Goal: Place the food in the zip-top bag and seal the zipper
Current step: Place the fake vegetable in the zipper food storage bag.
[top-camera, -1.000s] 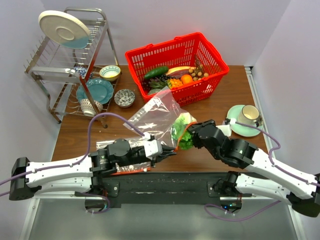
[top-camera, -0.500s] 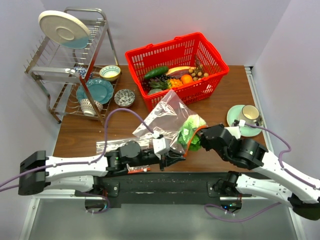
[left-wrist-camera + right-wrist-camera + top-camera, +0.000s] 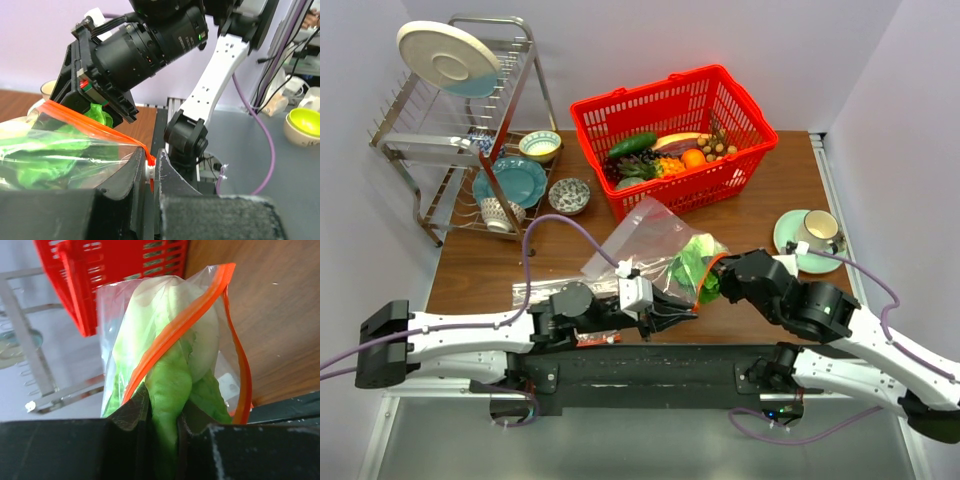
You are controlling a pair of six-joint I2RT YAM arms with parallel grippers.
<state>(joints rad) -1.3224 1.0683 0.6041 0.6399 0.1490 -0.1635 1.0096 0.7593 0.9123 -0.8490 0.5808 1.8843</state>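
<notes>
Pinching tight, the left gripper (image 3: pixel 152 167) has its jaws nearly together on the white-tabbed end of the thin red-orange zipper strip (image 3: pixel 95 125) that edges the clear crinkly zip-top bag (image 3: pixel 642 235). Facing it, the right gripper (image 3: pixel 162 415) is clamped narrow on the leafy end of the pale-green and white napa cabbage (image 3: pixel 170 365), which sits in the bag's open mouth. The bag is above the brown wooden table (image 3: pixel 470 270), between both arms. Its far end is near the red plastic basket (image 3: pixel 620 108), where the dark green cucumber (image 3: pixel 632 144) lies among other produce.
</notes>
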